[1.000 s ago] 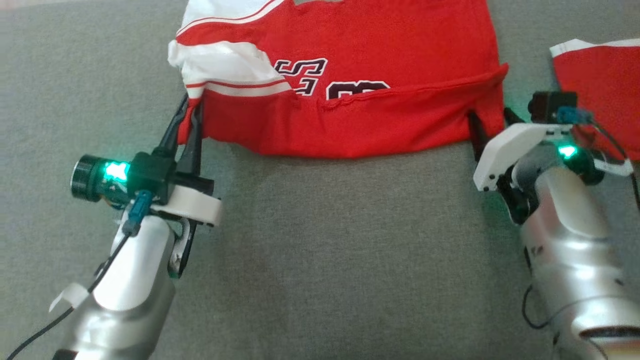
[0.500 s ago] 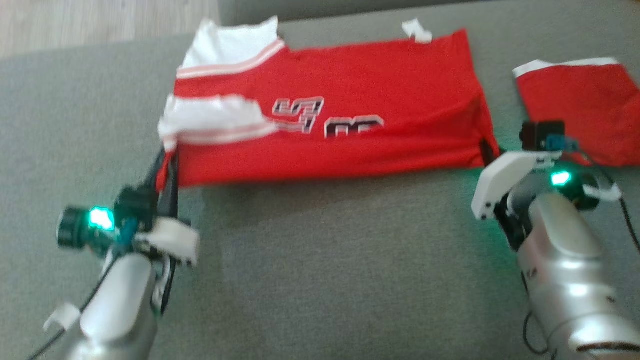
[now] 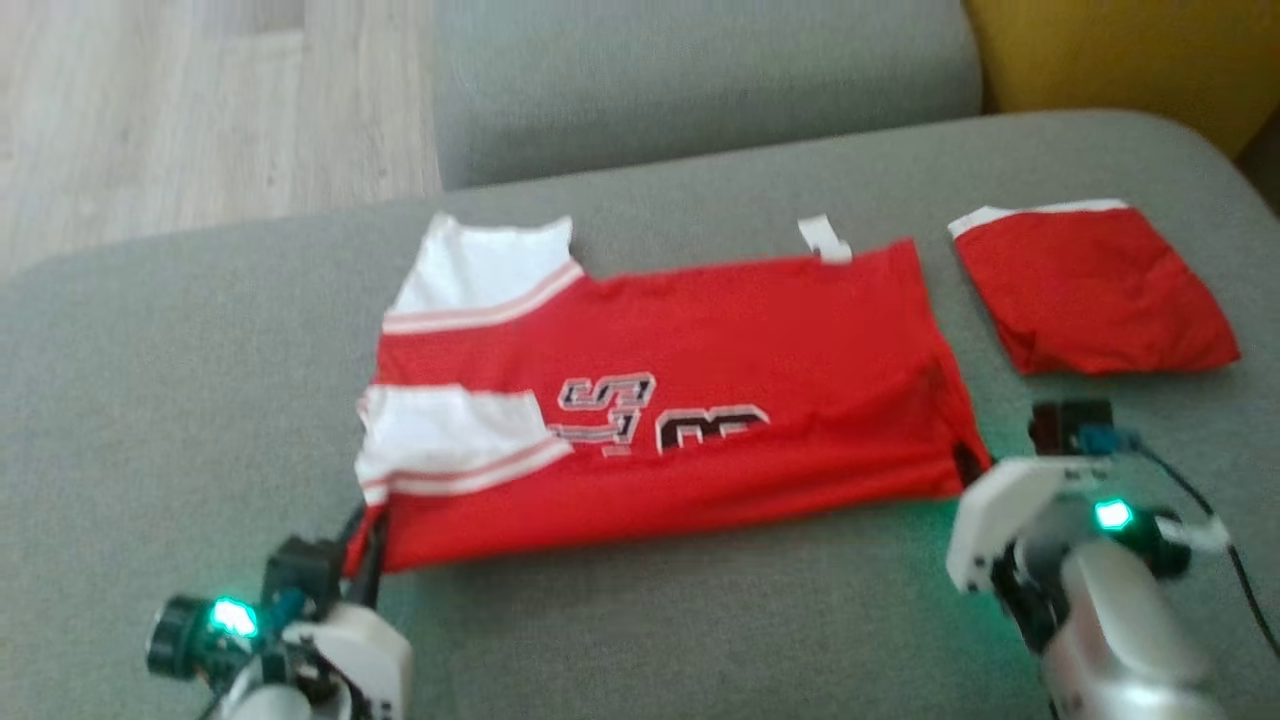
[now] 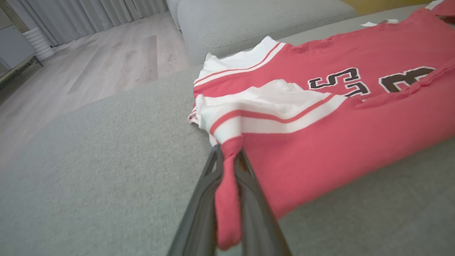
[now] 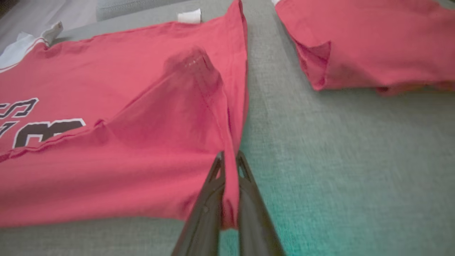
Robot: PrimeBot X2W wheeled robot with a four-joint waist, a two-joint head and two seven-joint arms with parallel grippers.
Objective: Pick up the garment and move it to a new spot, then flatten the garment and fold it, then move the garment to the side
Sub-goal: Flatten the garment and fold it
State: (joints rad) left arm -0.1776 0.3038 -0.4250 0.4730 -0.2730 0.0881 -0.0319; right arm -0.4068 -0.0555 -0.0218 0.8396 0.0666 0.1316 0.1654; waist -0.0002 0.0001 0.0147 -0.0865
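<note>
left pincer (image 4: 229, 153) pressed onto the near-left corner of the red jersey (image 3: 720, 350), right pincer (image 5: 230, 156) pinching its near-right corner. both arms low, reaching forward. jersey lies part-folded on grey sofa cushion (image 3: 650, 620); folded red cloth (image 3: 1090, 290) just beside it, wood floor (image 3: 180, 100) beyond.

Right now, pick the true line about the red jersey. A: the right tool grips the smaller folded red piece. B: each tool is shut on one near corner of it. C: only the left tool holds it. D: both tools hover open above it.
B: the left tool pinches the near left corner of the jersey, and the right tool pinches its near right corner.
</note>
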